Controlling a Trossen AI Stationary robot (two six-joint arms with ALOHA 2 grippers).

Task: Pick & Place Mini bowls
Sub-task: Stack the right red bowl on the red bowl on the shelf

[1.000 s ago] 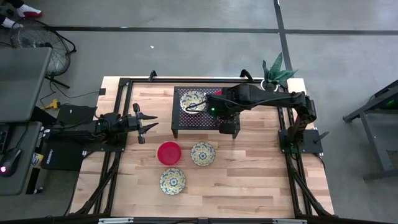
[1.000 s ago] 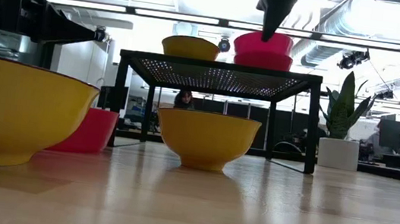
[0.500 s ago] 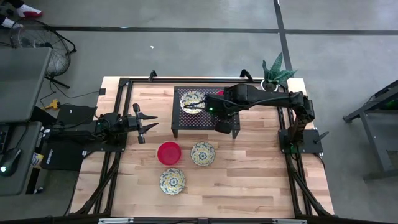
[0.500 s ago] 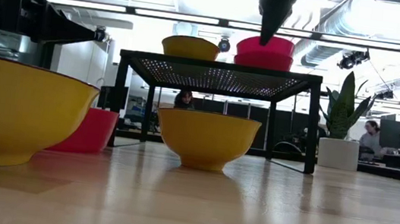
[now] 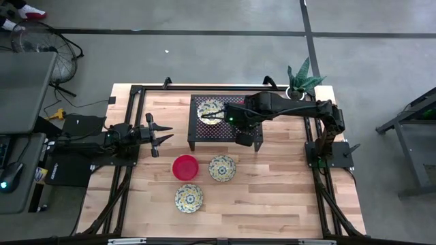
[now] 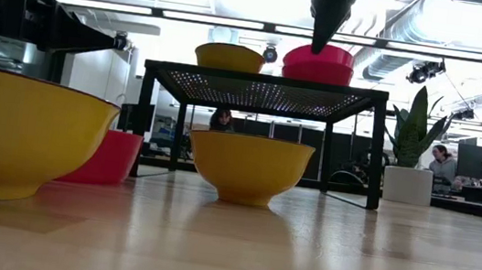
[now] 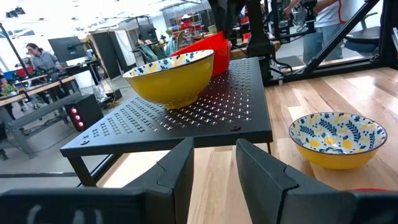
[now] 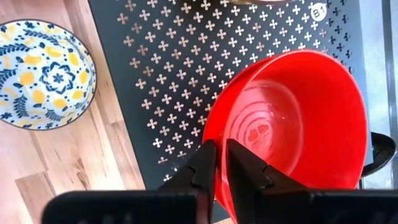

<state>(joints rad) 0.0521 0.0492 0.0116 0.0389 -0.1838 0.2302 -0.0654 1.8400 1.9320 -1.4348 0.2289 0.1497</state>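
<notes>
A black perforated stand carries a patterned bowl and a red bowl, which sits on a second red bowl. My right gripper reaches over the stand from the right and is just starting to open at the upper red bowl. On the wood lie a red bowl and two patterned bowls, each resting on its base. My left gripper hovers open to the left of the stand, touching nothing. My right gripper straddles the upper red bowl's rim, with one finger outside the wall and the other inside. The fingers come from above, pointing down. The bowl sits upright, nested in the red bowl below it on the stand.
A potted plant in a white pot stands at the far right corner. The stand's legs rise from the table's far middle. Bare wood lies to the right and near the front edge. People sit in the room behind.
My right gripper has come down a little over the stand, now starting to open at the red bowl's rim. The bowl has sunk slightly deeper into the lower red bowl.
</notes>
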